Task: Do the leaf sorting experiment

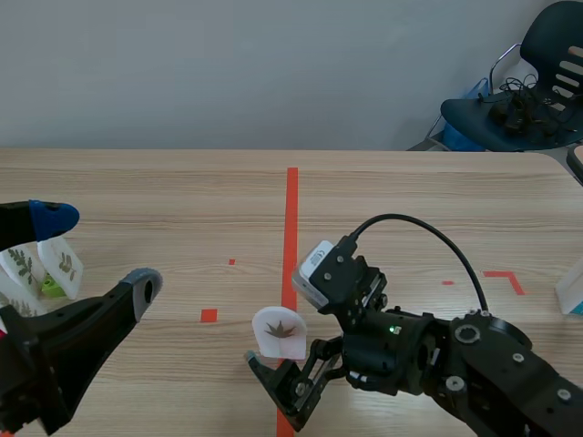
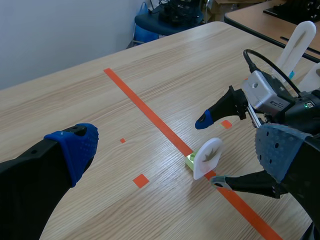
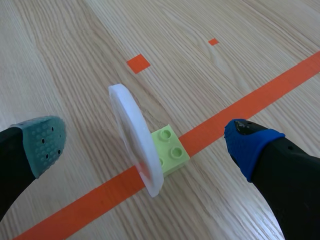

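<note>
Near the worktop's [image 1: 182,200] middle, a leaf card [image 3: 135,135] stands on the tape line [image 1: 291,209].
The right tool [image 3: 147,145] brackets it, wide open and not touching it; the left tool [image 2: 177,145] gapes empty.

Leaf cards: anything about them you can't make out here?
Centre leaf card: right wrist view shows it edge-on, so its leaf is hidden.
Cards at scene's left: cut by the edge, partly behind the left gripper; count unclear.
White thing at scene's right edge: cut off.
</note>
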You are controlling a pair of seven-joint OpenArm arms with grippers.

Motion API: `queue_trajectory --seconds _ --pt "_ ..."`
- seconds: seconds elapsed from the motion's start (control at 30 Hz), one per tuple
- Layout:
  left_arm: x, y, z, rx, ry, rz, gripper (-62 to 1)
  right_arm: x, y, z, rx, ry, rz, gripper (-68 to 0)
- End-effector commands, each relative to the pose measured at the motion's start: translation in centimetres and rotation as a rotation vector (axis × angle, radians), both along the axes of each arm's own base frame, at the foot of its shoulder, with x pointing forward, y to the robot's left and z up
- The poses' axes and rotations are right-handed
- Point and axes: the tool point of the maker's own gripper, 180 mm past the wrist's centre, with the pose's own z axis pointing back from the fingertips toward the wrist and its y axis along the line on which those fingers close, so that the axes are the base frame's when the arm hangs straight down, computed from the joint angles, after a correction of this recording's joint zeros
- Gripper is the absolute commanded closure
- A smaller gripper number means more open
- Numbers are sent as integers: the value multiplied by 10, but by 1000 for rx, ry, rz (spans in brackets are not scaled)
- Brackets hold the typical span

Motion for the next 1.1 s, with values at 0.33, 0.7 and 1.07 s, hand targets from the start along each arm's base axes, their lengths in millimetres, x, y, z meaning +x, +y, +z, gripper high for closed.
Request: queue_trajectory --seconds 0.33,0.7,1.07 --pt "1 -3 9 -21 -24 -8 -623 2 4 4 -8 -22 24 -300" --pt "1 -3 9 -21 -24 -8 -623 3 -5 4 -18 -32 27 -59" --pt "1 -3 9 -21 -24 -8 -623 16 -3 43 54 -119 45 -48"
